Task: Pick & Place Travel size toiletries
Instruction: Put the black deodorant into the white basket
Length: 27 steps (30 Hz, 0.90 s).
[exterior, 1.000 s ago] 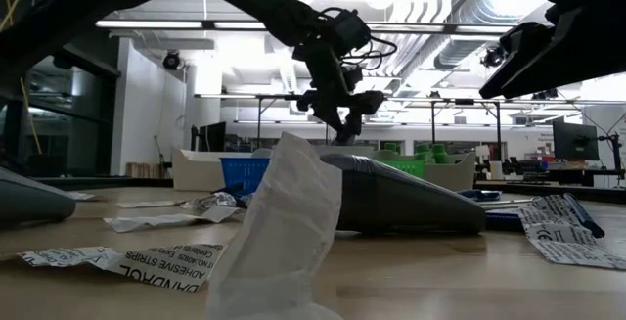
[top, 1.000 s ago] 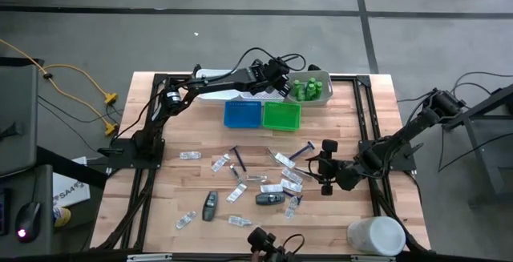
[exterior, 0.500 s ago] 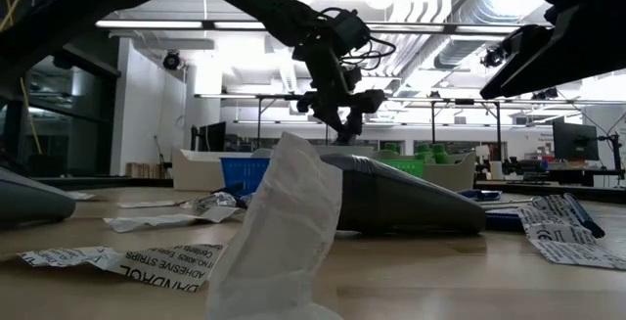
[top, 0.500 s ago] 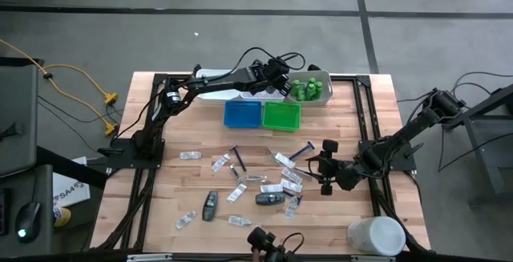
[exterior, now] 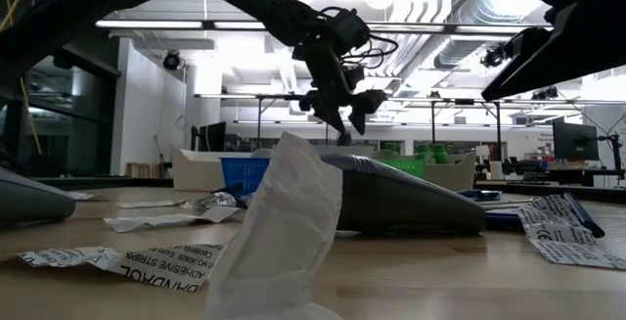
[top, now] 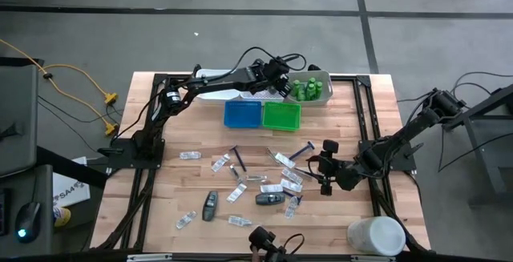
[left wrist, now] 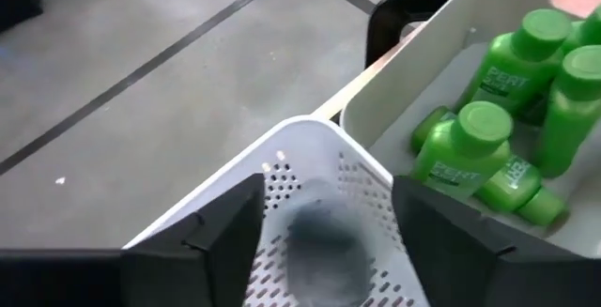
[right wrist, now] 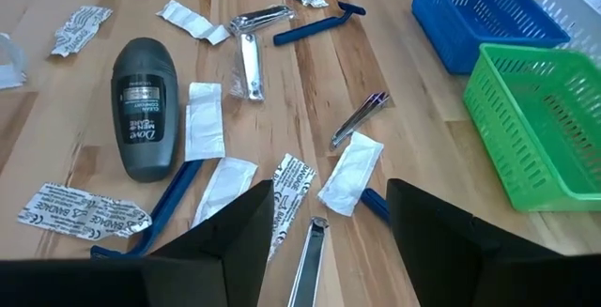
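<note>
My left gripper stands open at the table's far edge, over a white perforated basket. A blurred dark grey piece shows in that basket below the fingers, touching neither. Beside it, small green bottles lie and stand in a white tray. My right gripper hovers open over the table's right half, nothing between its fingers. Below it lie scattered toiletries: a dark grey deodorant, nail clippers, white packets and a blue razor.
A blue basket and a green basket sit side by side near the far edge. A large white cylinder stands at the near right corner. More packets and a second grey piece lie toward the near edge.
My left gripper has opened wider over the white basket while staying in place. My right gripper has kept still.
</note>
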### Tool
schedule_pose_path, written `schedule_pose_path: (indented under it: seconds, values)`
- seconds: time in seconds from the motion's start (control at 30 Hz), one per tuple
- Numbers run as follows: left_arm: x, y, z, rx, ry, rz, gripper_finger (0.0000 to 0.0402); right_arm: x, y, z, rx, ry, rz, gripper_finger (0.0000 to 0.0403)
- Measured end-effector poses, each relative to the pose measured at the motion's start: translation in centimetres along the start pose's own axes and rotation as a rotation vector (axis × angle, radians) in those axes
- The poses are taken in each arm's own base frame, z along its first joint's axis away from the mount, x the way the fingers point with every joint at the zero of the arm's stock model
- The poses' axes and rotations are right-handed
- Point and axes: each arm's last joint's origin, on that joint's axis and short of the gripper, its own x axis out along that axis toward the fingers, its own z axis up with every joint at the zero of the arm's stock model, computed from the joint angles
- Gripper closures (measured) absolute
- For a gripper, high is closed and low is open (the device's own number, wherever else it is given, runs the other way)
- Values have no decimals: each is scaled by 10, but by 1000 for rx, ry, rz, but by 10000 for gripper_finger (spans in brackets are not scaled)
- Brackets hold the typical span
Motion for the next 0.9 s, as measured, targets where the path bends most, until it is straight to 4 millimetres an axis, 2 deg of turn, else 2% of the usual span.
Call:
schedule_pose_path:
  seconds: [0.13, 0.23, 0.37, 0.47, 0.67, 0.9]
  values:
    - [-1, 0, 0, -23, 1, -11, 115, 0, 0, 0, 20, 0, 1, 202]
    - [-13, 4, 8, -47, -9, -2, 103, 0, 0, 0, 31, 6, 12, 202]
    - [-49, 8, 26, -58, -58, 8, 113, -1, 1, -1, 58, 15, 27, 202]
    - [-78, 5, 28, -15, -29, 27, 127, -2, 3, -2, 61, 19, 33, 202]
    - [-146, -16, 7, 91, 124, 48, 153, -4, 6, -3, 57, 20, 56, 202]
    - [-232, -57, -49, 210, 314, 73, 164, -5, 8, -4, 53, 39, 94, 202]
